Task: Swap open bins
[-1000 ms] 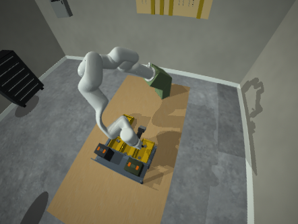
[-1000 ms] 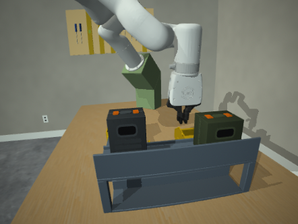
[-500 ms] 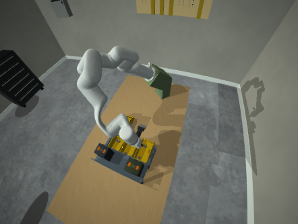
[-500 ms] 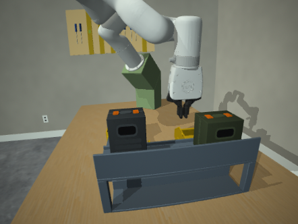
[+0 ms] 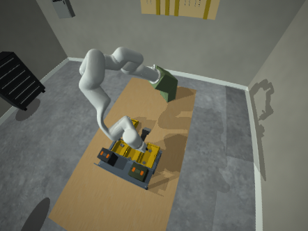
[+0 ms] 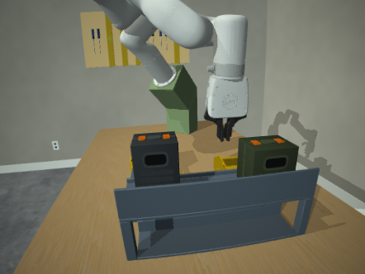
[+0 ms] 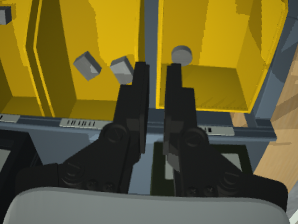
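Above yellow bins point(image 5: 152, 155) point(image 6: 225, 162) point(image 7: 200, 30), gripper point(image 5: 143, 147) point(image 6: 224, 139) point(image 7: 157, 82) (pointing down).

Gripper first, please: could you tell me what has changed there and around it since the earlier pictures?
The gripper has risen a little above the shelf. Nothing was visibly taken hold of or let go. The shelf and yellow bins look unmoved.
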Motion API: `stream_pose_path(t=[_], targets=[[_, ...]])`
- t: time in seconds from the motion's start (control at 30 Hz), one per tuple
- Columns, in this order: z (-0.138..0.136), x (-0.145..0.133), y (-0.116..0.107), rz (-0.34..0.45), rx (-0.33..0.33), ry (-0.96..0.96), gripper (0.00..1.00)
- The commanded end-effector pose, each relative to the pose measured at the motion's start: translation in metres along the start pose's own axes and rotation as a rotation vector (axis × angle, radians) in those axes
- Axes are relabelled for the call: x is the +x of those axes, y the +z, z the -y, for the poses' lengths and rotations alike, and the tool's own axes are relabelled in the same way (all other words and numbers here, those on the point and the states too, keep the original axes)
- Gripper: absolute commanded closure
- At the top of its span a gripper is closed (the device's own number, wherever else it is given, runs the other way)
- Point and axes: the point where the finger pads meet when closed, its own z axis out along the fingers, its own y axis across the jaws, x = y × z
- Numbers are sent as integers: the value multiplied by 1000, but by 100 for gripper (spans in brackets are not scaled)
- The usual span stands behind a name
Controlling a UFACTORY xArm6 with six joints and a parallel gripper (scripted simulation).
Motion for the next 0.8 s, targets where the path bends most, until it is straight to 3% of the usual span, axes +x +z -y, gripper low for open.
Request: stream_pose_path(t=[0.0,0.33,0.37,0.77], targets=[[0,-1,-3,3,-2,1,90],[0,-1,-3,3,-2,1,90],[0,-1,-3,3,-2,1,100],[0,-1,-3,3,-2,1,100]])
